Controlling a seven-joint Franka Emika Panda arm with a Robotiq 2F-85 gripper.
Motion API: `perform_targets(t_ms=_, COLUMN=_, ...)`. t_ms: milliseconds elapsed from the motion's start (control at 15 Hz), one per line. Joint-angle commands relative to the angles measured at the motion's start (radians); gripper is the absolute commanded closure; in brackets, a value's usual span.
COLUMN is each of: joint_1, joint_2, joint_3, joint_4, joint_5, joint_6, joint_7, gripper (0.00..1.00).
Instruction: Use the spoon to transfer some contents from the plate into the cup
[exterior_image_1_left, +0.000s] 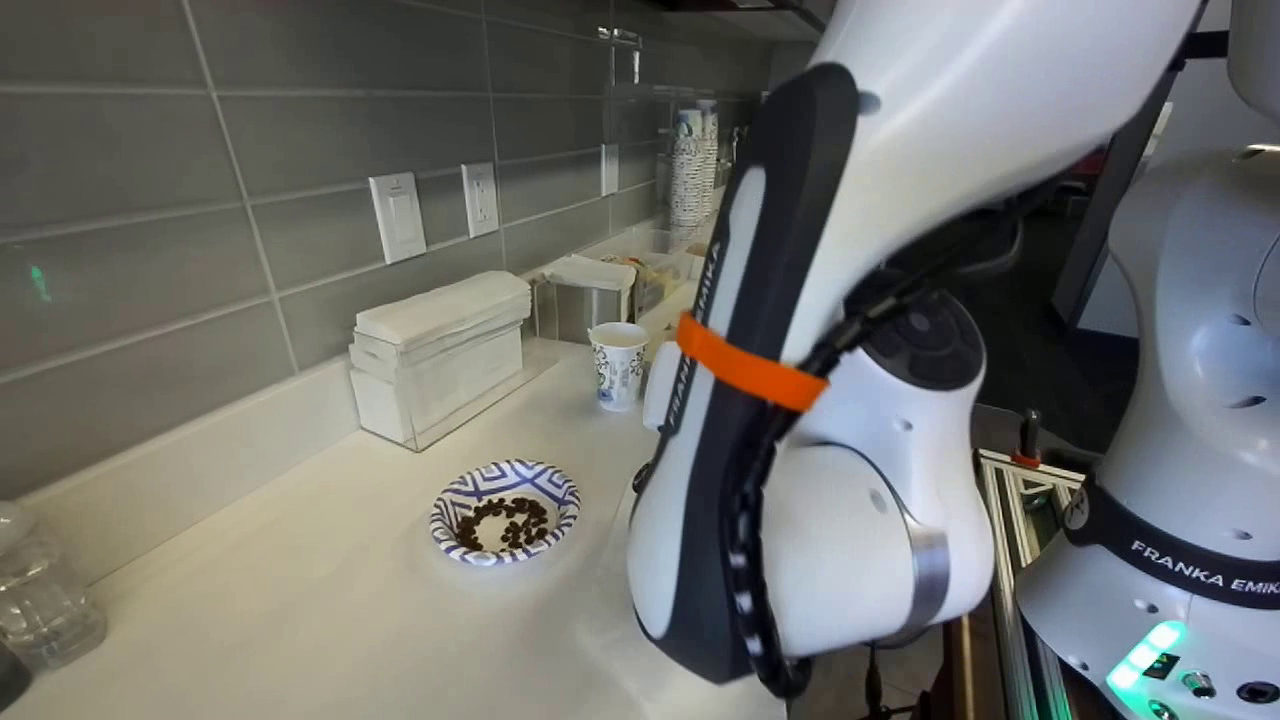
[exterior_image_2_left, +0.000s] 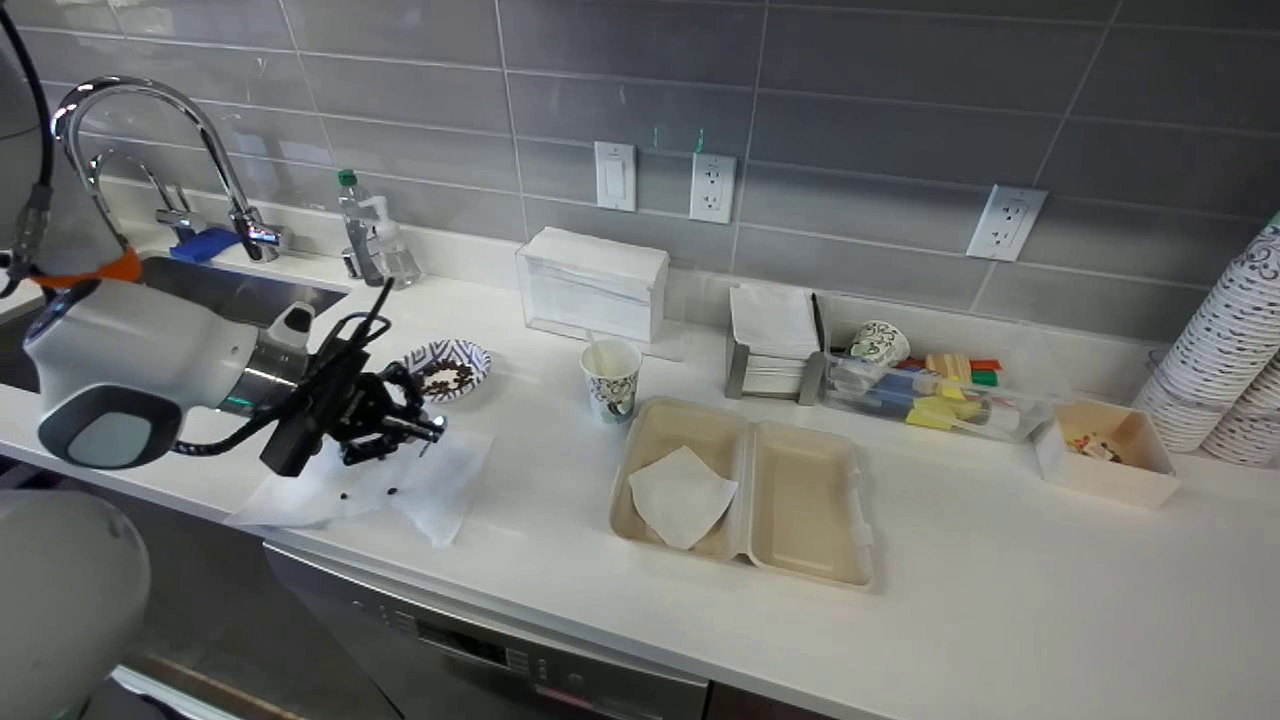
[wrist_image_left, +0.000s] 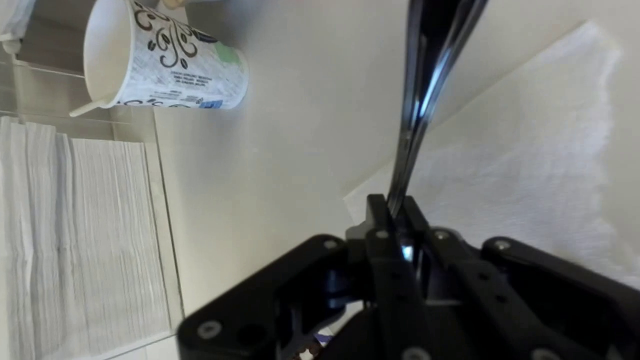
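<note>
The fingers (wrist_image_left: 377, 212) in the wrist view are pinched together on the spoon (wrist_image_left: 416, 112), holding only a narrow stretch of it. So slim a hold may let the spoon roll or pivot, and anything it carries would slide off; its outer end leaves the frame, so I cannot tell whether it bears a load. It juts out ahead of the fingers, with the cup (wrist_image_left: 187, 70) well apart to its left and the napkin sheet (wrist_image_left: 530, 145) to its right.

In an exterior view the gripper (exterior_image_2_left: 434, 428) hangs over that sheet, on the near side of the plate (exterior_image_2_left: 472, 353). The cup stands upright to the gripper's right, a pale stick (exterior_image_2_left: 596, 350) leaning out of its mouth. A spoon brought in low could catch that stick or tip the cup, which looks light. Two dark specks (exterior_image_2_left: 392, 491) lie on the sheet; more could drop there if the spoon tilts.

In an exterior view the arm (exterior_image_1_left: 830, 530) hides gripper and spoon. The contents (exterior_image_1_left: 525, 522) lie thinly around the plate's bare centre, so a scoop could shove them over the rim.
</note>
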Motion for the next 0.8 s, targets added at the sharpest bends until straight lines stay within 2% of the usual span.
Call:
perform_targets(t_ms=0, joint_1=-0.098, joint_2=-0.123, joint_3=0.002, joint_4=0.006, joint_5=0.040, joint_6=-0.174, joint_7=-0.228, gripper=0.98)
perform_targets(t_ms=400, joint_1=-0.245, joint_2=-0.222, joint_3=-0.036, joint_4=0.019, joint_5=0.139, joint_6=-0.445, joint_7=-0.441, gripper=0.98)
perform_targets(t_ms=733, joint_1=-0.357, joint_2=-0.280, joint_3=-0.070, joint_4=-0.004, joint_5=0.185, joint_6=-0.681, joint_7=-0.471, gripper=0.98)
